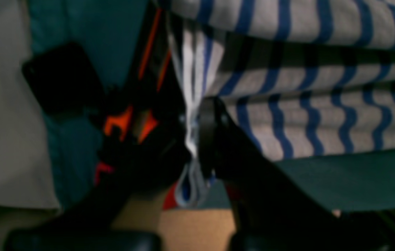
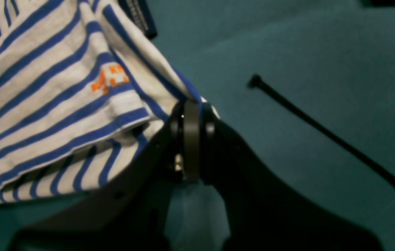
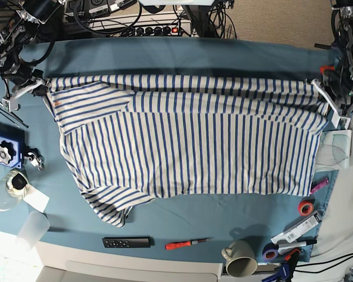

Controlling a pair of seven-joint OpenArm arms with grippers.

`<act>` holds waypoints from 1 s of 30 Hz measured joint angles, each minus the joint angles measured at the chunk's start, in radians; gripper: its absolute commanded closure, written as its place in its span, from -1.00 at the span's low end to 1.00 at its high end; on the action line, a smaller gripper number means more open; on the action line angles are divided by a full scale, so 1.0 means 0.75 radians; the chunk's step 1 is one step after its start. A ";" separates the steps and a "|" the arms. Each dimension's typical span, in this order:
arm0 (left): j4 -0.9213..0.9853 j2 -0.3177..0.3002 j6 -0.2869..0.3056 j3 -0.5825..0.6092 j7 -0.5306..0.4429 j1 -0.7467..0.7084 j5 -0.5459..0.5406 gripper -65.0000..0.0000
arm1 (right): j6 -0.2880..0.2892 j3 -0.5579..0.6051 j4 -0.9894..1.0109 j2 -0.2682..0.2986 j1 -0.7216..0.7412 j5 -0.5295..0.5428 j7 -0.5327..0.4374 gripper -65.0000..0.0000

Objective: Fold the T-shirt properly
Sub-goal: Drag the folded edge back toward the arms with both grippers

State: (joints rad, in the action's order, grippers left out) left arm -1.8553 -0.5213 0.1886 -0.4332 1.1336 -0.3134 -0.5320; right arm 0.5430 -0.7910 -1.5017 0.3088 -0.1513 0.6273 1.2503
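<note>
Both my grippers are clamped on the T-shirt: my left gripper pinches a bunched hem edge, and my right gripper is squeezed onto a corner next to the little orange logo. The shirt is stretched between them along the far edge of the teal table and spreads across its middle. Along the near edge sit a remote, a red screwdriver and a mug, with cables behind the far edge.
</note>
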 measured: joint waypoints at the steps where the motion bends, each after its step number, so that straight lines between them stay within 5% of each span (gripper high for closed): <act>1: 0.001 0.001 0.008 0.000 -0.001 -0.012 -0.002 1.00 | 0.001 0.000 -0.003 0.002 -0.011 0.006 -0.003 1.00; 17: 0.001 -0.001 0.009 0.000 0.024 -0.062 -0.006 1.00 | -0.006 -0.001 -0.208 0.002 -0.240 0.068 0.083 1.00; 30: 0.001 -0.001 0.009 0.000 0.024 -0.106 -0.010 0.96 | 0.007 0.000 -0.209 0.002 -0.241 0.049 0.089 0.90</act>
State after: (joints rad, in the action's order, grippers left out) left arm -1.8549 -0.5217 0.1955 -0.4332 1.1519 -0.3927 -0.5392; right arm 0.5480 -0.7910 -1.6581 0.3099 -0.3321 0.6640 1.3170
